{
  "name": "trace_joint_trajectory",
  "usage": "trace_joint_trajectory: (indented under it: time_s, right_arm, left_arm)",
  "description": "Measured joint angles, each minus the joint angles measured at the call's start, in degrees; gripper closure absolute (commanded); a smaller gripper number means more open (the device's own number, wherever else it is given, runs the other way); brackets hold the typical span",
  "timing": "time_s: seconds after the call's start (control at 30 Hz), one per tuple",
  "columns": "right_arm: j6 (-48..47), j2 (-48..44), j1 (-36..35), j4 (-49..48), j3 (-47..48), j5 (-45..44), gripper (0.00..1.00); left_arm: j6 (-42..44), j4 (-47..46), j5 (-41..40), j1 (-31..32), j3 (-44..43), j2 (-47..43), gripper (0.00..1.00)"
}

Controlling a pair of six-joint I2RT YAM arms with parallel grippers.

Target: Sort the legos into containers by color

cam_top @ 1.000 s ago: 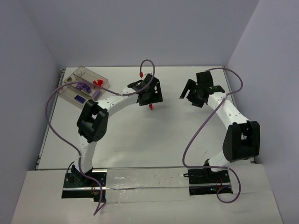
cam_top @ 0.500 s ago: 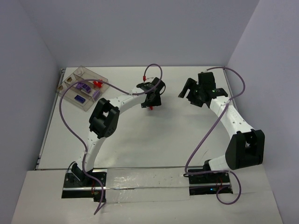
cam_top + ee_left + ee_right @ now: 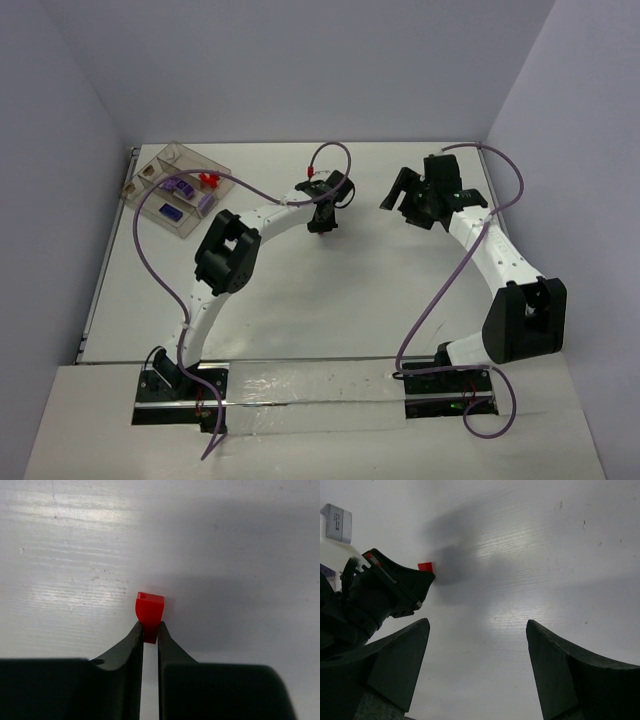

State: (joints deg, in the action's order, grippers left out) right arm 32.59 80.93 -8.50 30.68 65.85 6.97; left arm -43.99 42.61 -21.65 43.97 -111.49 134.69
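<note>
A small red lego [image 3: 150, 609] lies on the white table, pinched at its near end by the two black fingers of my left gripper [image 3: 150, 628], which is shut on it. From above, the left gripper [image 3: 325, 218] points down at the table's middle and covers the brick. The right wrist view catches the same red lego [image 3: 425, 566] beside the left gripper's black body [image 3: 385, 592]. My right gripper [image 3: 477, 625] hangs open over bare table to the right [image 3: 405, 205], holding nothing. The containers are one clear tray [image 3: 150, 168] at the far left, holding purple legos [image 3: 183, 187] and red legos [image 3: 208, 180].
Purple cables loop off both arms over the table. Grey walls close in the table at the back and both sides. The tray sits near the far left corner.
The left gripper came down over the red lego and closed on it. The right arm shifted slightly early on, then stayed still and open.
</note>
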Motion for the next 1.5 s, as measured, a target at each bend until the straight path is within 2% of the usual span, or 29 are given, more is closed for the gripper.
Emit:
trace_joint_trajectory:
  time_s: [0.07,0.37,0.5,0.73,0.87,1.13,1.33,1.5]
  right_arm:
    - [0.1,0.0,-0.1,-0.2,-0.2,0.1,0.15]
    - [0.2,0.0,-0.3,-0.7,-1.2,1.3,0.15]
    - [0.2,0.0,-0.5,-1.1,-2.0,1.5,0.15]
    - [0.5,0.0,-0.8,-1.5,-2.8,1.5,0.15]
    - [0.8,0.2,-1.4,-1.6,-2.8,1.4,0.15]
    - [0.8,1.8,-2.6,-1.6,-2.8,1.3,0.15]
    - [0.8,4.5,-2.6,-1.6,-2.8,1.2,0.15]
    - [1.0,7.0,-2.7,-1.8,-1.8,1.3,0.15]
  left_arm:
    - [0.1,0.0,0.0,0.0,-0.1,0.0,1.0]
    - [3.7,0.2,-0.3,-0.3,-0.2,-0.5,1.0]
    - [6.5,0.4,0.8,-2.4,1.1,-3.5,1.0]
    - [11.5,0.5,5.0,-15.5,2.6,-14.8,1.0]
    - [13.2,0.6,5.0,-23.6,0.2,-17.1,1.0]
    - [15.0,1.5,5.6,-31.3,-8.7,-12.7,1.0]
    - [16.1,1.9,5.8,-35.7,-15.5,-5.5,1.0]
    - [16.2,1.3,6.0,-38.9,-17.6,-0.9,0.99]
